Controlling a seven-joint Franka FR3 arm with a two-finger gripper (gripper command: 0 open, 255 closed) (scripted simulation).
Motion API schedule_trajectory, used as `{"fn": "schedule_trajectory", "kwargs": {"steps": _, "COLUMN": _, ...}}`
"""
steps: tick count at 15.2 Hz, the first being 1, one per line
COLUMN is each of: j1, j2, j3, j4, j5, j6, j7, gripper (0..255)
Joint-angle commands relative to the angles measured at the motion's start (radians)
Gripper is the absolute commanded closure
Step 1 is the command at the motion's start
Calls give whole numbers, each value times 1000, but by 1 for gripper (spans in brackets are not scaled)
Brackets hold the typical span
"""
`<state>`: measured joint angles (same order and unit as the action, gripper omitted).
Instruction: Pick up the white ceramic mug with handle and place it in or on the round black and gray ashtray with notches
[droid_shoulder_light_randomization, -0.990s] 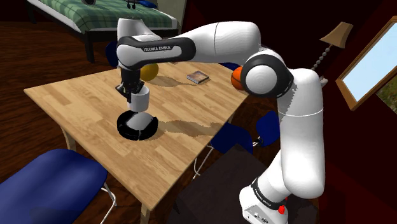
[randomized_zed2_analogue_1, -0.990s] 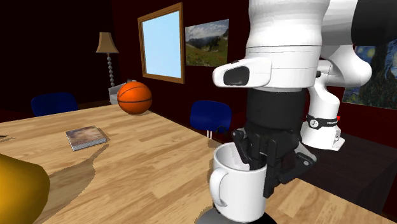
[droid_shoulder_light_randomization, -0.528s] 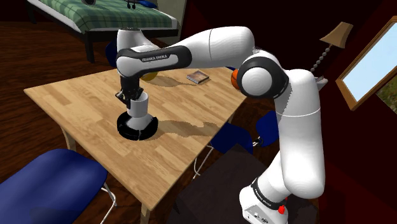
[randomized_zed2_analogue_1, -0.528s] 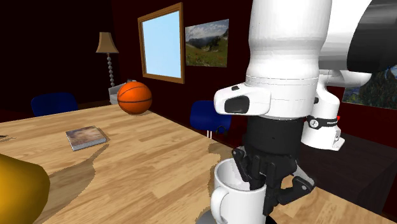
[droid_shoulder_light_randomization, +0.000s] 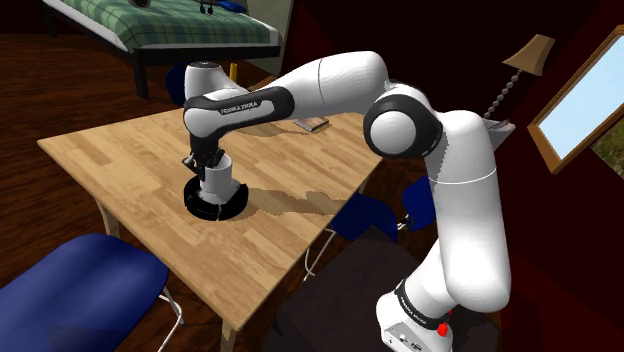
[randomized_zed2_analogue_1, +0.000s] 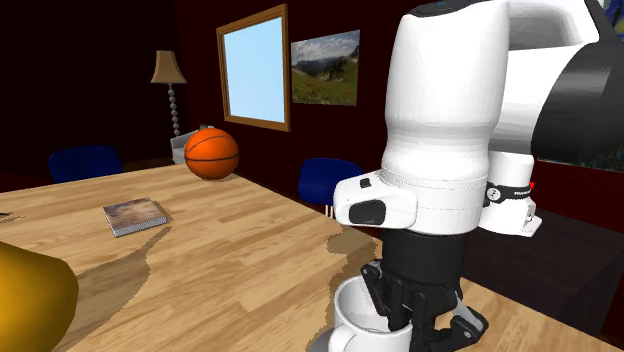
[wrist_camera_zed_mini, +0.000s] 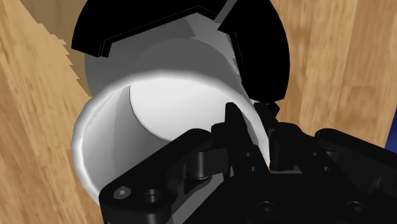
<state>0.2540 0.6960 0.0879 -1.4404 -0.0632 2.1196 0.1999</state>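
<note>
White and smooth, the mug (wrist_camera_zed_mini: 159, 121) sat in the middle of the wrist view, its round mouth open toward the camera, with the black gripper (wrist_camera_zed_mini: 251, 130) pinching its wall, one finger inside and one outside. Beneath it the round black ashtray (wrist_camera_zed_mini: 254, 44) with its notched rim ringed the mug's base, and at the shoulder view's left centre the mug stood upright inside that ashtray on the wooden table (droid_shoulder_light_randomization: 120, 160). Farther back, at the second exterior view's left, lay a small book (randomized_zed2_analogue_1: 134, 215) and beyond it an orange basketball (randomized_zed2_analogue_1: 211, 152).
</note>
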Motion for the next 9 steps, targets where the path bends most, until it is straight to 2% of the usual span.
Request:
{"fn": "schedule_trajectory", "kwargs": {"steps": 1, "j1": 1, "j2": 6, "j3": 0, "j4": 0, "j5": -1, "j6": 7, "j7": 2, "gripper": 255}}
{"fn": "schedule_trajectory", "kwargs": {"steps": 7, "j1": 1, "j2": 6, "j3": 0, "j4": 0, "j5": -1, "j6": 7, "j7": 2, "gripper": 255}}
{"fn": "schedule_trajectory", "kwargs": {"steps": 8, "j1": 2, "j2": 6, "j3": 0, "j4": 0, "j5": -1, "j6": 7, "j7": 2, "gripper": 0}}
{"fn": "schedule_trajectory", "kwargs": {"steps": 9, "j1": 2, "j2": 6, "j3": 0, "j4": 0, "j5": -1, "j6": 7, "j7": 2, "gripper": 0}}
